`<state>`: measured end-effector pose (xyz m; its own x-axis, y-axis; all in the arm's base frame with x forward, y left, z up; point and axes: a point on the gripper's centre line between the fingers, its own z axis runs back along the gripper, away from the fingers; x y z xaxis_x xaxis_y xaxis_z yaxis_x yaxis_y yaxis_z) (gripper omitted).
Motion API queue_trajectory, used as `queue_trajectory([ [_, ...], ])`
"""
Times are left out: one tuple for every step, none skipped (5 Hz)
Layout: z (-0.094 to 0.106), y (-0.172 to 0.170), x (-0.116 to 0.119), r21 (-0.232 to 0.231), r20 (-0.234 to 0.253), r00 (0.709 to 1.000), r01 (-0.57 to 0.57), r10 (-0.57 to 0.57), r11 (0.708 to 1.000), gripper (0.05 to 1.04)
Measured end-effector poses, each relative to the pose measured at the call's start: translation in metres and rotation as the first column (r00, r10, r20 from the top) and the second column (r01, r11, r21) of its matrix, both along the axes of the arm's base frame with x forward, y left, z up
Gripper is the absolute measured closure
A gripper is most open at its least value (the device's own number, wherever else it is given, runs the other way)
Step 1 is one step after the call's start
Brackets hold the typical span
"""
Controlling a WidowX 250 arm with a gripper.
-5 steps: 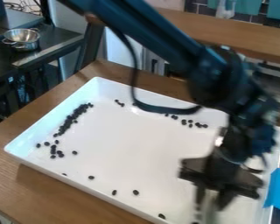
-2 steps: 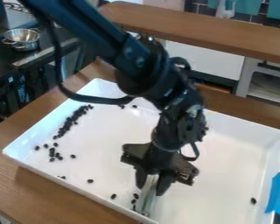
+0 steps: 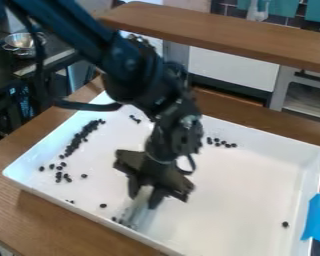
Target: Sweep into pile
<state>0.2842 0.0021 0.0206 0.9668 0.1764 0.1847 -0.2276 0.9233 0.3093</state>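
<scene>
From above, my camera slants down at the white rectangular tray (image 3: 236, 205) on my brown wooden bench (image 3: 29, 212), near enough to span most of the frame, facing a long brown wooden ledge (image 3: 216, 37) beyond.

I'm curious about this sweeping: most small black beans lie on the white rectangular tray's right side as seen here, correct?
Not the right: the camera view shows most small black beans on the left side of the white rectangular tray.
</scene>
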Motion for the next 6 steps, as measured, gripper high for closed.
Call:
queue_trajectory([
  [0.000,0.032,-0.003,0.039,-0.028,1.000,-0.004,0.006,0.999,0.720],
  [0.000,0.060,-0.009,0.088,-0.060,0.998,0.008,-0.002,0.996,0.720],
  [0.001,0.090,-0.018,0.131,-0.083,0.997,0.011,0.000,0.991,0.720],
  [0.003,0.121,-0.031,0.155,-0.101,0.995,0.028,-0.013,0.988,0.720],
  [0.003,0.128,-0.035,0.140,-0.110,0.994,0.028,-0.013,0.990,0.720],
  [0.012,0.110,-0.031,0.017,-0.096,0.995,-0.021,0.022,1.000,0.720],
])
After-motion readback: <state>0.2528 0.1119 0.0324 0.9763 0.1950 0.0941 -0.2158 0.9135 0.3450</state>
